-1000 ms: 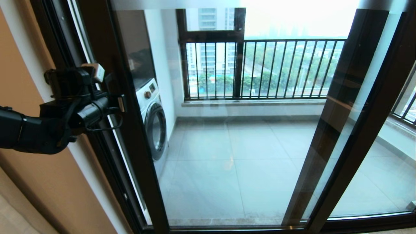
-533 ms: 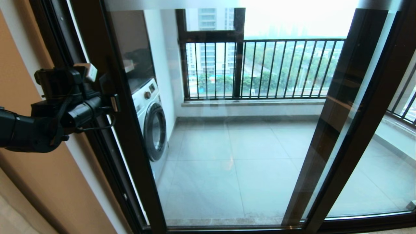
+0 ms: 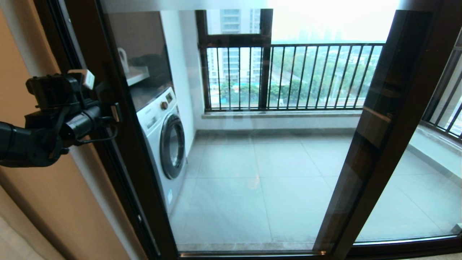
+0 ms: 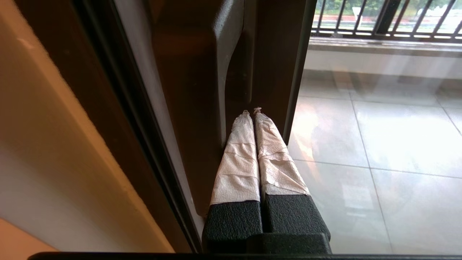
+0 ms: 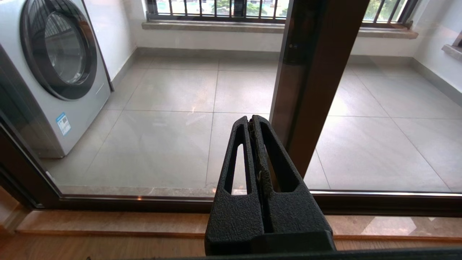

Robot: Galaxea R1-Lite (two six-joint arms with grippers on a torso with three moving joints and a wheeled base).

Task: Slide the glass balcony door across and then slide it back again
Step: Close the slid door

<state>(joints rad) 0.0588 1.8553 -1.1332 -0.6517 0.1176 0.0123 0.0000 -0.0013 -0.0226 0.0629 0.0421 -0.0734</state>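
The left end effector [image 3: 114, 112], fingers pressed together behind the handle [image 4: 231, 54], had dragged the door [image 3: 119, 119] toward nine o'clock, nearly closed. Right end effector [image 5: 254, 124] sat clamped, empty.

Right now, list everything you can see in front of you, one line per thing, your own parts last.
glass balcony door: one, clear pane in dark brown frame, filling the middle of the head view
bar handle: one, dark, on the door's left upright
second glass pane: one, dark-framed, right of the door, overlapping it
washing machine: one, white with dark round door, on the balcony's left side
railing: one, black vertical bars, at the balcony's far edge
floor tiles: many, pale grey, balcony floor
wall: one, orange-tan, left of the door frame
left claw: one, black, white-wrapped tips, shut, tucked behind the handle
right claw: one, black, shut, facing the door low down, holding nothing
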